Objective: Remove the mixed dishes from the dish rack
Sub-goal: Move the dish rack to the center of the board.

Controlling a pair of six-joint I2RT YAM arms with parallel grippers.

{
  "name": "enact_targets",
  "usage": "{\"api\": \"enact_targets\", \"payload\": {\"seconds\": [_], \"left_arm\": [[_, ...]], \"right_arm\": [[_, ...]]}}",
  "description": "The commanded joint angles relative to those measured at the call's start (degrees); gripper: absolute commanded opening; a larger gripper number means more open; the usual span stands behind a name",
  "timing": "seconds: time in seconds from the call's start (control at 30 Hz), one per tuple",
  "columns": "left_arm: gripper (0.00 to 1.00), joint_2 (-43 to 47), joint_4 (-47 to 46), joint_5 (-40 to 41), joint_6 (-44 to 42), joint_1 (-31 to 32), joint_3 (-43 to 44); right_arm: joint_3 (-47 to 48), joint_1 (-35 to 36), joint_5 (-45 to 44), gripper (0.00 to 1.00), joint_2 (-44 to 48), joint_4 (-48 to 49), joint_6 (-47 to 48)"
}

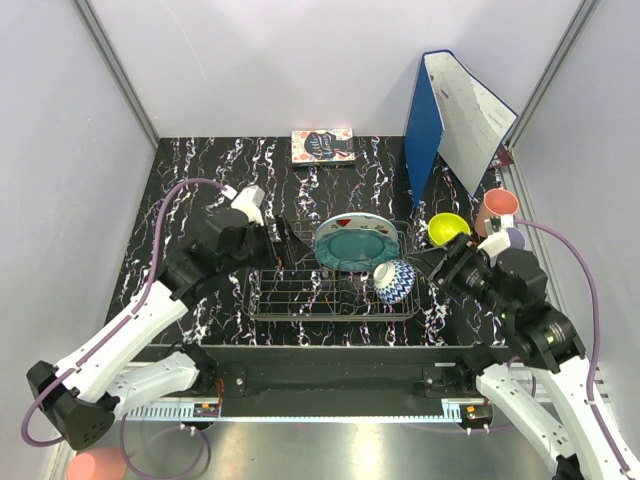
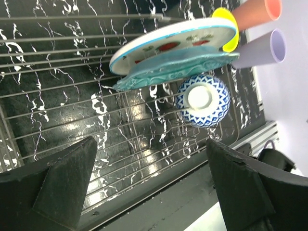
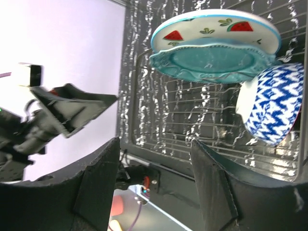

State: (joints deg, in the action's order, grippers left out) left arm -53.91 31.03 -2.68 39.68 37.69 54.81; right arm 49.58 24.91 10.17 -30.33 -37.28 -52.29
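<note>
First noted dish rack [image 1: 330,297], set midway along near edge of table [image 1: 200,170]. Found teal scalloped plate [image 1: 357,247] standing on edge at rack's far side, white plate with red watermelon marks [image 3: 211,26] pressed behind it. Saw blue-white patterned bowl [image 1: 397,281] tipped sideways at rack's right end. Spotted yellow-green bowl [image 1: 448,229] outside rack, then pink cup [image 1: 497,210] and lilac cup [image 1: 513,238] at table's right edge (lilac partly hidden). Saw left gripper [image 1: 290,245] over rack's far left corner, jaws wide apart, empty; right gripper [image 1: 428,266] beside rack's right end, jaws parted, holding nothing.
</note>
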Motion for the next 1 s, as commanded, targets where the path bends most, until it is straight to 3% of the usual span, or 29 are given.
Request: {"api": "enact_targets", "payload": {"seconds": [0.0, 0.1, 0.23, 0.5, 0.7, 0.9, 0.97], "left_arm": [[0.99, -0.9, -2.1, 2.6, -1.9, 1.5, 2.0], [0.99, -1.1, -2.2, 4.3, -2.0, 2.0, 1.4], [0.99, -1.0, -2.1, 4.8, -1.9, 2.4, 0.8], [0.99, -1.8, -1.9, 5.6, -2.3, 2.8, 1.2], [0.99, -0.5, -1.5, 6.4, -2.9, 2.9, 0.4], [0.99, 0.7, -1.1, 7.9, -4.1, 2.9, 0.8], [0.99, 1.1, -0.4, 9.0, -4.9, 2.8, 1.7]], "right_arm": [[-2.2, 0.0, 1.3, 0.67, 3.7, -2.6, -4.9], [-3.5, 0.0, -3.0, 0.65, 5.5, -10.8, -6.3], [0.0, 0.0, -8.2, 0.64, 1.4, -16.0, -1.5], [12.8, 0.7, -12.8, 0.69, -21.0, -13.2, 6.3], [15.3, 5.1, -15.5, 0.78, -31.5, -6.8, 6.8], [36.2, 9.0, -25.3, 0.85, -42.6, -8.9, 17.9], [40.6, 9.4, -28.2, 0.97, -44.0, -9.5, 20.6]]}}
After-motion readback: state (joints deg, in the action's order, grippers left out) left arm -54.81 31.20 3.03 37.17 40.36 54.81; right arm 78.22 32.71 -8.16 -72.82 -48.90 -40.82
